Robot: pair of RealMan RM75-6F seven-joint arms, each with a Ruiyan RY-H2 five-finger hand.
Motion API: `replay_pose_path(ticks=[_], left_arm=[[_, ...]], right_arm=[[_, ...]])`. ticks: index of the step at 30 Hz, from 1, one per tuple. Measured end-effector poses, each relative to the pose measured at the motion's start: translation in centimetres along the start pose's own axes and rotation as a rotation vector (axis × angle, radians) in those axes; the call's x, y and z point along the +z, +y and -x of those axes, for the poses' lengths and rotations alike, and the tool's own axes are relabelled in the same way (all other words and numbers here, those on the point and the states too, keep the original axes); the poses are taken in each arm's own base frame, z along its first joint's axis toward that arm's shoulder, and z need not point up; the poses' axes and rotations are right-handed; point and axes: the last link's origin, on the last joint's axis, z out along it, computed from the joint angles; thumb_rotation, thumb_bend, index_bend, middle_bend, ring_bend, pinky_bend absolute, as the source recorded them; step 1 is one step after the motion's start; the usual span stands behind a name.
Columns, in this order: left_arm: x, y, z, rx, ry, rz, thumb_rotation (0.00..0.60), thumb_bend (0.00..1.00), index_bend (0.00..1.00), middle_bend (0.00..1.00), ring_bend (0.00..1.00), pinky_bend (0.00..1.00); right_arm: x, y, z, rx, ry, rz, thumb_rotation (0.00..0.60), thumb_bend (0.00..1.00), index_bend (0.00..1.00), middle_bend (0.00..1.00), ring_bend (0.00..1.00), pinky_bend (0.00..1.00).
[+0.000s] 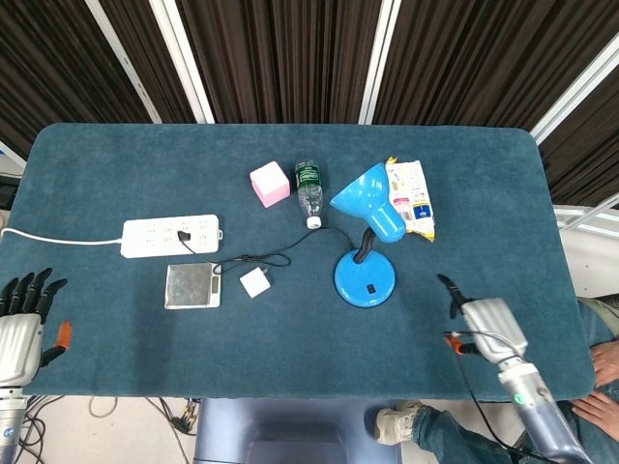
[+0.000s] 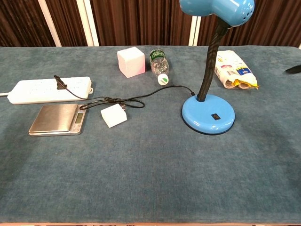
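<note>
The right hand (image 1: 486, 319) hangs over the table (image 1: 116, 164) at about 4 o'clock from the lamp (image 1: 366, 277), near the lamp's base but apart from it. It holds nothing; one dark finger (image 1: 451, 288) points up toward 11 o'clock, and how the rest of its fingers lie cannot be made out, so whether it is released or clenched I cannot tell. In the chest view only a dark fingertip shows at the right edge.

The lamp is the nearest thing to this hand. It stands upright near the middle of the table, its blue shade tipped toward 10 o'clock over its round base. At 1 o'clock from the base, just beside the shade, lies a snack bag (image 1: 411, 198). At 11 o'clock lies a bottle (image 1: 309, 191) on its side, cap toward the lamp, and just left of it a pink cube (image 1: 270, 183).

A black cord (image 1: 253, 260) runs from the lamp's base toward 9 o'clock past a white adapter (image 1: 255, 282). Just left of the adapter sits a scale (image 1: 191, 285), and at 12 o'clock from the scale a power strip (image 1: 171, 235) with a black plug in it.

The left hand (image 1: 20, 329) rests at the table's near left edge, well apart from everything, empty with its fingers straight and spread.
</note>
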Motion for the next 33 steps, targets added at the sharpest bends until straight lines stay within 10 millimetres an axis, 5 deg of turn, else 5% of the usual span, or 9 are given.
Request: replay_pose_path(ticks=[8,15,33], left_arm=[[0.1,-0.1,-0.1,-0.006,0.0,-0.004,0.6,0.47,0.17,0.04,0.0,0.0],[0.1,-0.1,-0.1,-0.006,-0.001,-0.004,0.6,0.47,0.17,0.04,0.0,0.0],[0.1,-0.2,0.0,-0.004,-0.004,-0.008,0.6,0.47,0.17,0.04,0.0,0.0]], right_arm=[[3.6,-3.6,1.7,-0.009,-0.095,-0.044,0.6,0.49,0.0,0.64,0.71,1.0],[5.4,-5.2,3.1,-0.008,-0.146,-0.043,0.6,0.5,0.0,0.64,0.71,1.0],[6.7,-5.8,5.0,-0.051,-0.229,-0.042,0.6,0.49,0.0,0.64,0.71,1.0]])
